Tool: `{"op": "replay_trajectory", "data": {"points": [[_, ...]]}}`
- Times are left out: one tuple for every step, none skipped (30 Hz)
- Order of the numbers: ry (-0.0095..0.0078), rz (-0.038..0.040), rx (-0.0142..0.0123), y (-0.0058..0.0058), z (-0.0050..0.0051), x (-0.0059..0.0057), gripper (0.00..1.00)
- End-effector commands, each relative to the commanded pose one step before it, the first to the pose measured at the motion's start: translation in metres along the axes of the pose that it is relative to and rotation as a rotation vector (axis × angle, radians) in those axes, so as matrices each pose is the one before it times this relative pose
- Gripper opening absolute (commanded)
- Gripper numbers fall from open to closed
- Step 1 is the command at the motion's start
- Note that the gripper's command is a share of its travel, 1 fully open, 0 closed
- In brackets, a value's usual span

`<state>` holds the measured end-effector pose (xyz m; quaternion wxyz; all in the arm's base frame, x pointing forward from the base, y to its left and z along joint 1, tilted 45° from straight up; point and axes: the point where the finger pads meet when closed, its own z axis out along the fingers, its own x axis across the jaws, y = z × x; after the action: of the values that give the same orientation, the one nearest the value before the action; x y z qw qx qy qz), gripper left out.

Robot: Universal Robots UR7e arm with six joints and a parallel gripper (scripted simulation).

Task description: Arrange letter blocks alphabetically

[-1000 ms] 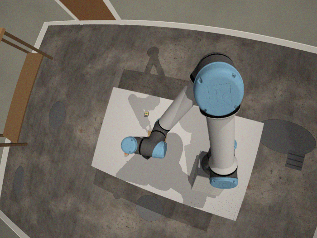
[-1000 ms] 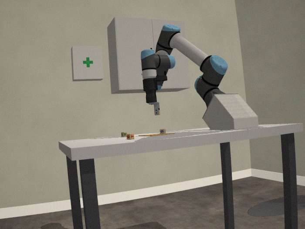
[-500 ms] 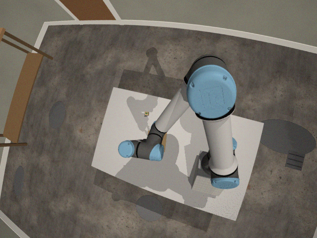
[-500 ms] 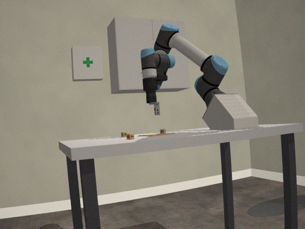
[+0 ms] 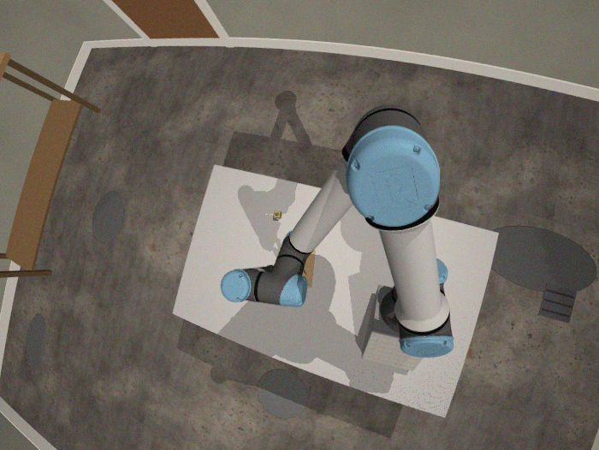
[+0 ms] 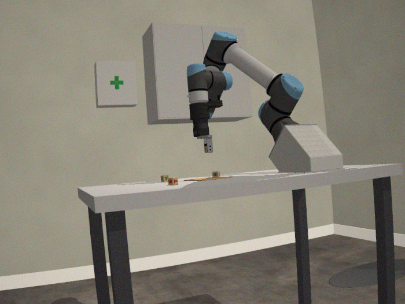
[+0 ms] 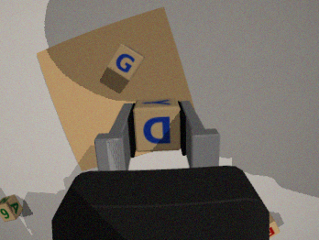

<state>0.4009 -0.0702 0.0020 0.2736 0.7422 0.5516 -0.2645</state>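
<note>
My gripper [image 7: 157, 118] is shut on a wooden block with a blue D [image 7: 158, 131] and holds it high above the table, also seen in the side view [image 6: 207, 148]. Below it lies the tan mat [image 7: 115, 82], flat on the white table. A block with a blue G [image 7: 123, 65] sits on the mat [image 6: 207, 178]; it also shows in the side view [image 6: 215, 174]. A block with green marks [image 7: 8, 206] and a block with red marks [image 7: 274, 224] lie off the mat on the table, side by side in the side view [image 6: 164, 178] [image 6: 173, 181].
The robot's grey base pedestal [image 6: 306, 148] stands at the table's right end. In the overhead view the arm [image 5: 290, 270] hides most of the mat [image 5: 310, 268]; the green block [image 5: 276, 214] shows beyond it. A wooden chair [image 5: 38, 193] stands off to the left.
</note>
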Motion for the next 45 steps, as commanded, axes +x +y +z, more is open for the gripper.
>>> {"op": "replay_trajectory", "data": {"points": [[-0.00060,-0.02730,-0.00244,0.00188,-0.00065,0.00126,0.49],[0.00000,0.00000,0.00000,0.00000,0.00000,0.00000,0.49],[-0.00027,-0.00204,0.00128,-0.00072,0.00042,-0.00022,0.49],[-0.00002,-0.00140,0.00003,-0.00005,0.00000,-0.00001,0.49],[0.00000,-0.00094,-0.00003,-0.00001,-0.00002,0.00000,0.49],[0.00002,-0.00054,-0.00012,0.00005,-0.00004,0.00001,0.49],[0.00002,-0.00026,-0.00009,0.00004,-0.00003,0.00000,0.49],[0.00001,-0.00009,-0.00004,0.00002,-0.00001,0.00000,0.49],[0.00001,-0.00001,-0.00001,0.00000,0.00000,0.00000,0.49],[0.00000,0.00000,0.00000,0.00000,0.00000,0.00000,0.49],[0.00000,0.00014,0.00000,0.00000,0.00000,0.00000,0.49],[0.00000,0.00018,0.00000,0.00000,0.00000,0.00000,0.49],[0.00000,0.00013,0.00000,0.00000,0.00000,0.00000,0.49],[0.00000,0.00009,0.00000,0.00000,0.00000,0.00000,0.49],[0.00000,0.00006,0.00000,0.00000,0.00000,0.00000,0.49],[0.00000,0.00004,0.00000,0.00000,0.00000,0.00000,0.49],[0.00000,0.00002,0.00000,0.00000,0.00000,0.00000,0.49],[0.00000,0.00000,0.00000,0.00000,0.00000,0.00000,0.49],[0.00000,0.00000,0.00000,0.00000,0.00000,0.00000,0.49],[0.00000,0.00001,0.00000,0.00000,0.00000,0.00000,0.49],[-0.00001,-0.00001,0.00003,-0.00001,0.00003,0.00000,0.49],[-0.00004,-0.00009,0.00021,-0.00007,0.00023,0.00001,0.49],[-0.00011,-0.00022,0.00053,-0.00019,0.00059,0.00002,0.49],[-0.00020,-0.00040,0.00098,-0.00035,0.00102,-0.00003,0.49],[-0.00027,-0.00008,0.00137,-0.00051,0.00137,-0.00023,0.49],[-0.00031,-0.00053,0.00137,-0.00074,0.00170,-0.00010,0.49],[-0.00021,-0.00074,0.00075,-0.00058,0.00184,0.00005,0.49],[-0.00003,0.00000,-0.00001,0.00002,0.00202,0.00000,0.49],[-0.00005,0.00000,-0.00001,0.00000,0.00241,-0.00001,0.49],[-0.00003,0.00000,-0.00001,0.00002,0.00280,0.00000,0.49],[-0.00003,0.00000,0.00000,0.00001,0.00317,0.00000,0.49],[-0.00002,0.00000,0.00000,0.00001,0.00352,0.00000,0.49],[0.00000,0.00000,0.00000,0.00001,0.00383,0.00001,0.49],[0.00001,0.00000,0.00001,0.00001,0.00411,0.00001,0.49],[0.00000,0.00000,0.00000,0.00000,0.00000,0.00000,0.49],[0.00000,0.00000,0.00000,0.00000,0.00000,0.00000,0.49],[0.00018,0.00000,0.00004,0.00000,0.00434,0.00006,0.49],[0.00002,0.00000,0.00001,0.00001,0.00453,0.00001,0.49],[0.00002,0.00000,0.00001,0.00001,0.00466,0.00002,0.49],[0.00003,0.00000,0.00001,0.00001,0.00475,0.00002,0.49],[0.00005,0.00000,0.00001,0.00001,0.00478,0.00002,0.49],[0.00007,0.00000,0.00001,0.00001,0.00476,0.00003,0.49],[0.00008,0.00000,0.00001,0.00001,0.00468,0.00003,0.49],[0.00009,0.00000,0.00001,0.00001,0.00455,0.00003,0.49],[0.00009,0.00000,0.00001,0.00001,0.00438,0.00003,0.49]]}}
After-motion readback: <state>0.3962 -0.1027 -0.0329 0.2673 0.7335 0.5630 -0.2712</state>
